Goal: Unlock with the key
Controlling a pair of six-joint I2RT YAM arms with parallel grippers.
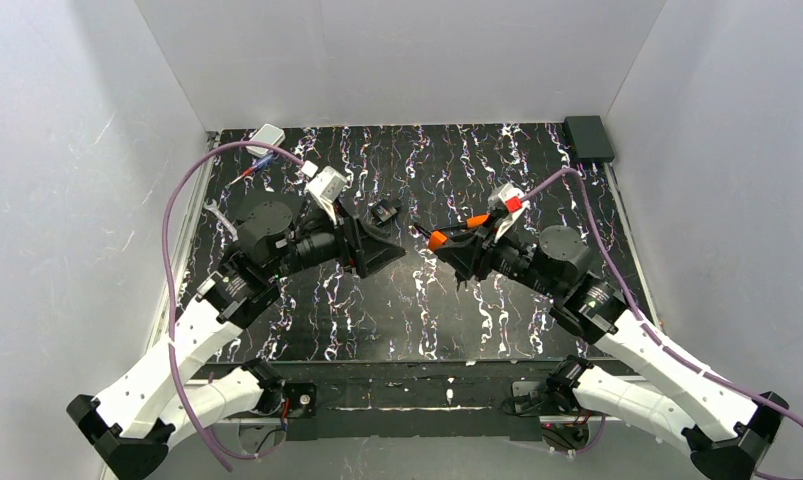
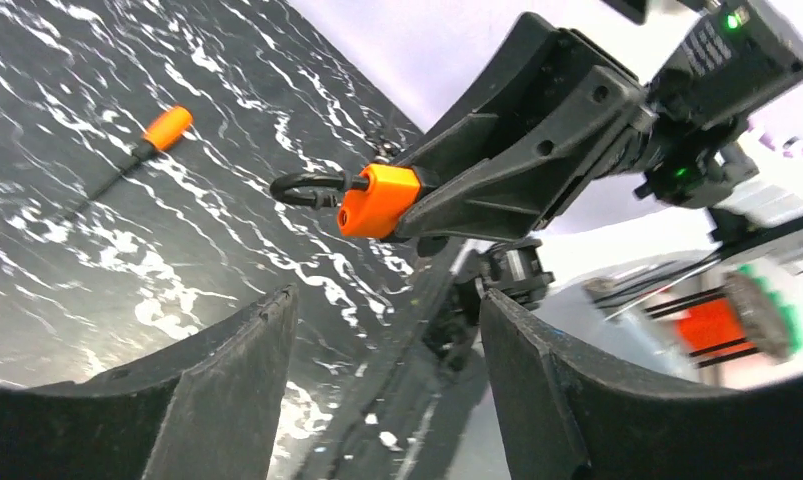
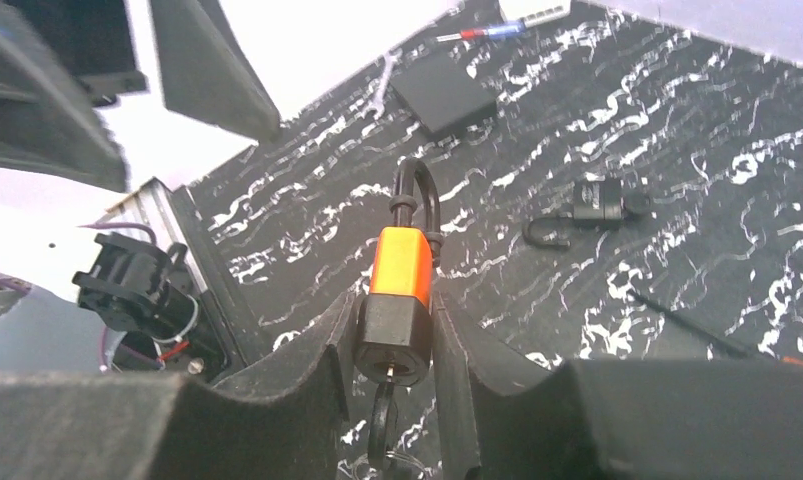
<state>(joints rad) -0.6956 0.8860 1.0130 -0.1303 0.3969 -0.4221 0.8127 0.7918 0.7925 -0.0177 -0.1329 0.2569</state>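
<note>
My right gripper (image 1: 449, 243) (image 3: 397, 312) is shut on the small orange padlock (image 1: 438, 239) (image 3: 401, 265), held above the mat with its black shackle (image 3: 415, 193) pointing away. The key (image 3: 381, 420) sits in the keyhole at the lock's black lower end, its black head hanging between my fingers. My left gripper (image 1: 377, 250) (image 2: 387, 325) is open and empty, just left of the padlock. In the left wrist view the padlock (image 2: 377, 198) shows above and beyond the left fingers (image 2: 247, 380); the key is hidden there.
A black padlock (image 1: 384, 212) (image 3: 597, 205) lies on the mat behind the grippers. An orange-handled screwdriver (image 2: 165, 128) lies on the mat. A silver wrench (image 3: 382, 85), a flat black block (image 3: 442, 95), a white box (image 1: 266, 138) and a black box (image 1: 589, 138) are at the edges.
</note>
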